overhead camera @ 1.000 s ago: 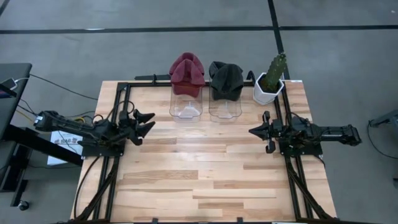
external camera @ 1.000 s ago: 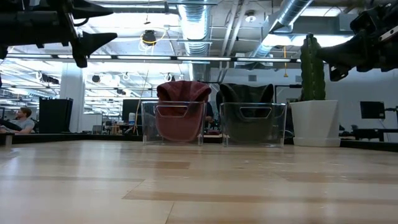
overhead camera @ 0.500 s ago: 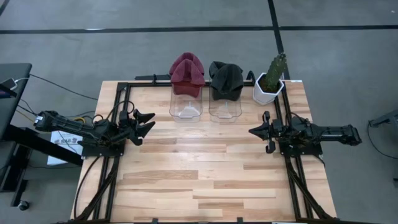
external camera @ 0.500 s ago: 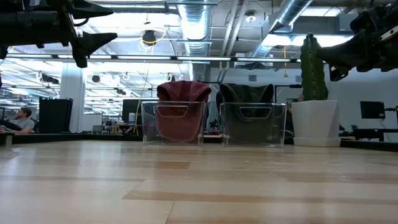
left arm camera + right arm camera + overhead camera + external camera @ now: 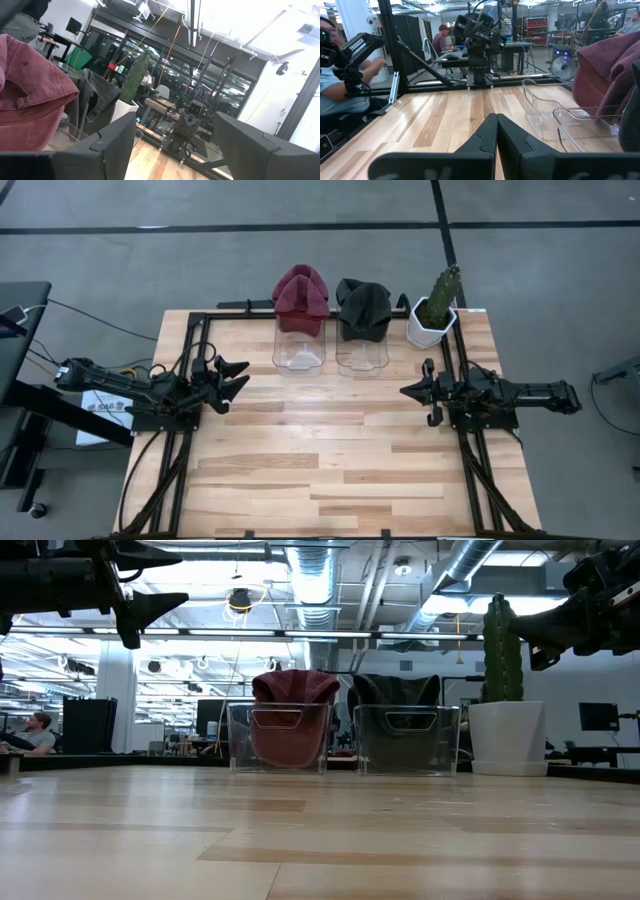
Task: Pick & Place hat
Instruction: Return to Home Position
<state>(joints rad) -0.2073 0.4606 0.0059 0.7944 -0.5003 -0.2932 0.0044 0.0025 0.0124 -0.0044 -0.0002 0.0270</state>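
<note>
**Caps in bins, both arms parked at the bench sides**

Surface: pale wood-plank bench, black rail frame along its left, right and far edges; grey concrete floor all round. Low view looks into an open-plan office with ceiling ducts and strip lights; one person sits far off past the left edge; another person shows close by the bench in my right wrist view.

Room: planks between my two grippers and down to the near edge are open run; everything standing is lined up on the far edge. White pot with cactus sits at the far right corner, just beside the right bin; left bin is just beside that one, both about mid far edge.

Caps: red cap is in the left bin, black cap in the right bin. Each is bunched at its bin's far end and stands up above the rim; the near end of each bin shows clear plastic. Long axis of each cap runs near-to-far, same as its bin; which way the brims point I cannot tell.

My tools: left gripper hangs over the left edge, pointing inward, fingers spread wide, holding nothing; right gripper hangs over the right edge, pointing inward, fingers pressed together, holding nothing; both well apart from the bins.
</note>
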